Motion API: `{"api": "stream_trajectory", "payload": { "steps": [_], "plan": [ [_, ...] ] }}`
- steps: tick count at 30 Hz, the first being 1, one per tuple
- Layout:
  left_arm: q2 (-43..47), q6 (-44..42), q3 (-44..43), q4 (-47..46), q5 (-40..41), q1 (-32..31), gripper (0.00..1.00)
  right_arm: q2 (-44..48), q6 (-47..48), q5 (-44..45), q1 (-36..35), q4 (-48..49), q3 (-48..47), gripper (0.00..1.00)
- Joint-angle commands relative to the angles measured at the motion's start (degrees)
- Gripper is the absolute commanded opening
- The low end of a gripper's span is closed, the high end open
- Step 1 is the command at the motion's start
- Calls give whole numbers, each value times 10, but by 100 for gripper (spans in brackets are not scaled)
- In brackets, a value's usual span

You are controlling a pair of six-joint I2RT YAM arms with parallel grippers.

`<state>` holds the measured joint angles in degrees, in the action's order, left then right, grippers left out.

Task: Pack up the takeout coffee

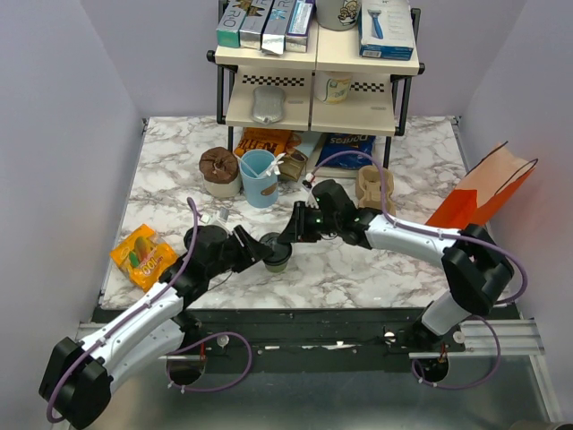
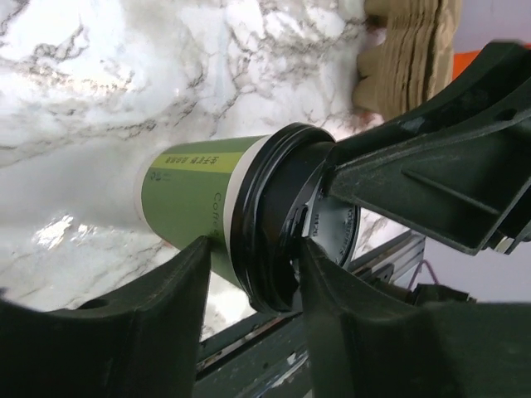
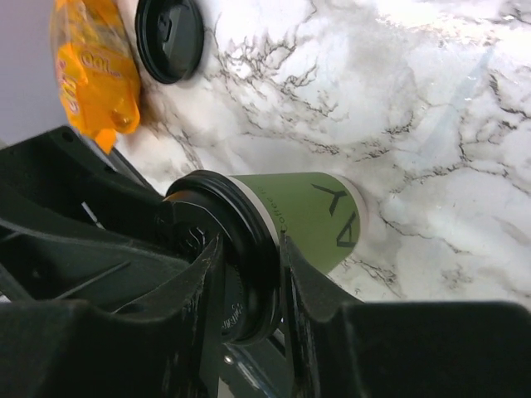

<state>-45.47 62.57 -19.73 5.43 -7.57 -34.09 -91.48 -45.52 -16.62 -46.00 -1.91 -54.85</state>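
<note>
The light is bright and even and comes from above. On the table (image 1: pixel 358 273) the shadows under the arms are soft and short. In both wrist views the marble has white glare patches where the veins are washed out. There the near fingers (image 2: pixel 166 332) are dark, blurred and almost without detail, while the cup (image 2: pixel 195 195) is sharp. The top view leans a little at its edges.

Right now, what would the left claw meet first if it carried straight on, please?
The cup, held between its fingers; the right claw seems to sit just beyond, though depth is unclear.
</note>
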Motion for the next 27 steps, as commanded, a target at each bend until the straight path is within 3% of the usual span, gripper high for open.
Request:
{"api": "stream_trajectory", "payload": {
  "steps": [1, 4, 12, 14, 21, 27],
  "plan": [
    [8, -37, 6, 121, -17, -5, 67, -43, 108, 18, -10, -108, -3, 31],
    [-2, -67, -29, 103, -15, -5, 82, -41, 151, -2, -10, -120, -39, 42],
    [-46, -115, -109, 140, -5, -5, 91, -35, 177, -25, -10, -142, -98, 66],
    [-31, -121, -105, 143, 3, -5, 99, -30, 182, -29, -10, -143, -107, 69],
    [17, -129, -126, 205, 65, -4, 99, -3, 156, -4, -10, -161, -131, 84],
    [23, -119, -138, 198, 84, 26, 99, 38, 110, -4, -10, -151, -90, 86]
  ]
}}
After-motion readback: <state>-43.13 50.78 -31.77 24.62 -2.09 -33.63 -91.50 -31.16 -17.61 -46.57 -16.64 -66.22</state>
